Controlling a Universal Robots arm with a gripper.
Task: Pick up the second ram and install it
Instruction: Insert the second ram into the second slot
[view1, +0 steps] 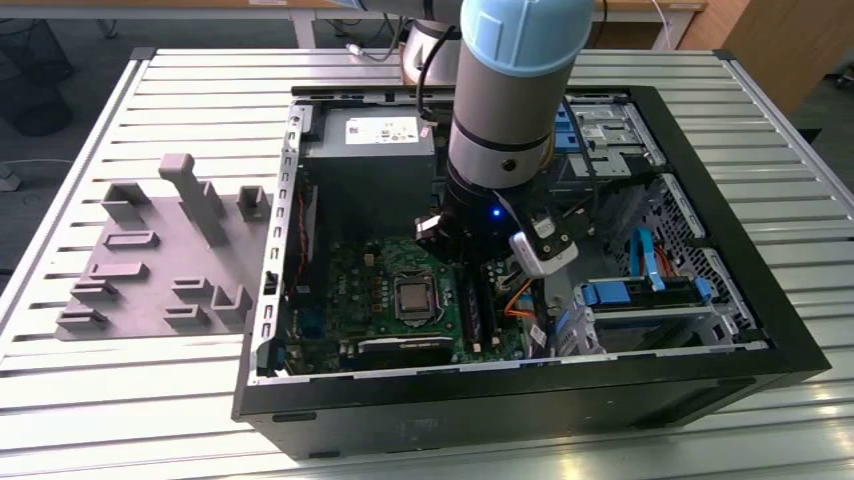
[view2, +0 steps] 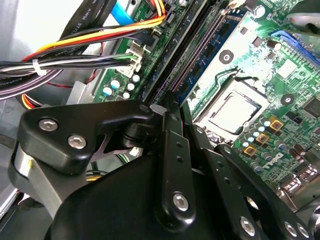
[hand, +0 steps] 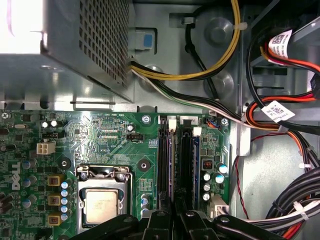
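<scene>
arm (view1: 514, 90): silver tube, pale-blue joint cap, black band; black cable alongside; blue LED above the fingers; gripper (view2: 172, 107) matte black linkages, silver screw heads behind the fingers

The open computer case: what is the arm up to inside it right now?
The arm has reached down into the open computer case, with its gripper right over the memory slots beside the processor socket on the motherboard. In both wrist views the gripper lines up with the slots. The grey fixture plate sits outside the case at the exterior view's left.
</scene>
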